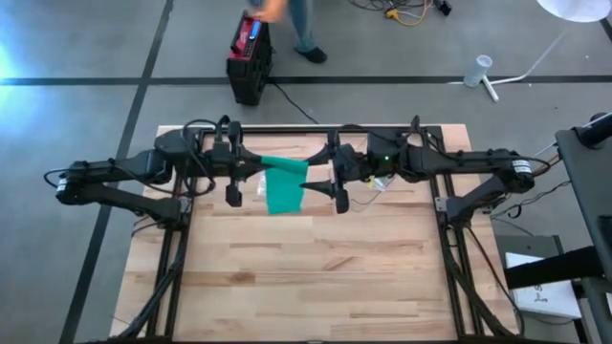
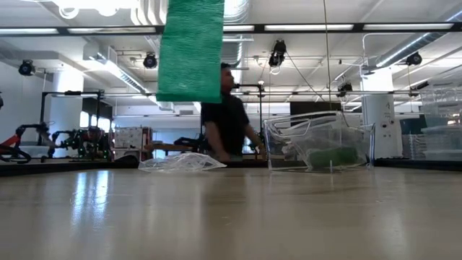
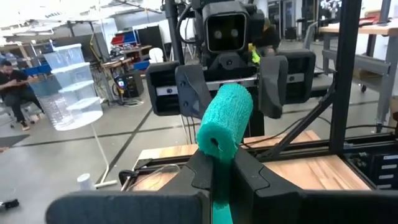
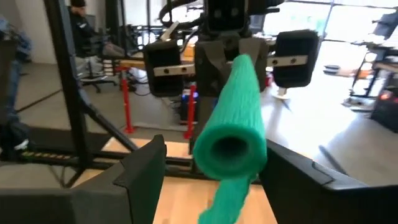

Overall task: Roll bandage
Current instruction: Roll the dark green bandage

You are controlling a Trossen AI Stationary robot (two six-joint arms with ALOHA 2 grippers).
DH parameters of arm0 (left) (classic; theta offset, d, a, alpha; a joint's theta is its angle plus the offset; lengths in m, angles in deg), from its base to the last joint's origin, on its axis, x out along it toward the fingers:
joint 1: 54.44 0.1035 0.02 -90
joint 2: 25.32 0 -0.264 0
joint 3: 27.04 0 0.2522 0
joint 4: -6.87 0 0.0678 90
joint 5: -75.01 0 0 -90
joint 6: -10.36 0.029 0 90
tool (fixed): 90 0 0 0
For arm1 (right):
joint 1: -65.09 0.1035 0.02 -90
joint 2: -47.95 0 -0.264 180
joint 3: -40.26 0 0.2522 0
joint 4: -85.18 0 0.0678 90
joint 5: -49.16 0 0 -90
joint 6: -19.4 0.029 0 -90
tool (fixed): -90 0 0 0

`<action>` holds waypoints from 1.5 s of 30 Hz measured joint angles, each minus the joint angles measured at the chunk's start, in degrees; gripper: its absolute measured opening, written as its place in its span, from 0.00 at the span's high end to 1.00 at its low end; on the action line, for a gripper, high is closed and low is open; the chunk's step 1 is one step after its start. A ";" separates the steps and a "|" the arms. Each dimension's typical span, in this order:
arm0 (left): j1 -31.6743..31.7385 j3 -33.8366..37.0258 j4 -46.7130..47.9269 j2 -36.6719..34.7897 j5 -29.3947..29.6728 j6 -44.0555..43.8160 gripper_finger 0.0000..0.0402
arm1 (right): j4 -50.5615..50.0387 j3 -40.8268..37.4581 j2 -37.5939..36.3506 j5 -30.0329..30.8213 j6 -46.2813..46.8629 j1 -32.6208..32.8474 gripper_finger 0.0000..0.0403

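A green bandage (image 1: 284,186) hangs in the air between my two grippers. Its rolled part (image 3: 227,115) lies level between them. A loose tail (image 2: 191,50) hangs down from the roll, clear of the table. My left gripper (image 3: 221,171) is shut on the roll's end nearest to it. My right gripper (image 4: 217,171) is open at the opposite end (image 4: 230,149), one finger on either side of it and a gap at only one of them. Both grippers (image 1: 256,164) (image 1: 323,172) point level at each other over the table's far part. My left gripper pinches the bandage between its two fingers just under the open end of the roll (image 3: 214,146); green cloth (image 3: 221,205) shows between the shut fingers. The fingers come level from the table's left, along the roll. The roll sticks out from them, lifted clear.
A clear plastic box (image 2: 317,144) with a green roll inside and a crumpled clear wrapper (image 2: 180,162) lie on the table's far part. The wooden table (image 1: 316,277) stretches toward its near edge. A person (image 2: 227,115) stands beyond the far edge.
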 joint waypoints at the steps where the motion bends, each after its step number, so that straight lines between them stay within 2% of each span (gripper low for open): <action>1: 0.00 0.00 -0.06 0.00 0.00 0.35 0.97 | 0.55 0.00 0.00 0.98 0.26 0.11 0.42; 7: 0.00 0.00 -0.99 0.93 -1.16 1.33 0.97 | 3.06 0.00 0.49 2.46 3.06 0.11 0.45; 12: 0.00 0.00 -2.28 1.92 -2.10 1.37 0.97 | 3.24 -0.05 1.15 2.44 2.96 0.13 0.53; 16: 0.00 0.00 -2.42 2.04 -2.10 1.33 0.98 | 3.16 -0.04 1.34 2.46 2.98 0.13 0.66; 23: -0.02 0.00 -3.38 2.03 -2.14 1.46 0.94 | 3.54 -0.04 1.33 2.51 -0.03 0.11 0.95; 25: -0.02 0.00 -3.51 1.95 -2.14 1.40 0.90 | 3.58 -0.04 1.33 2.59 -1.05 0.11 0.97; 30: -0.04 0.00 -3.88 1.70 -1.11 -2.47 0.75 | 3.61 -0.04 1.16 2.63 -1.07 0.11 0.94; 38: -0.04 0.00 -3.92 2.38 -1.01 -1.31 0.48 | 3.45 -0.04 1.16 2.48 -1.42 0.11 0.98; 45: -0.04 0.00 -3.70 2.18 -1.01 -1.33 0.33 | 3.72 0.02 0.47 2.48 -6.95 0.11 0.97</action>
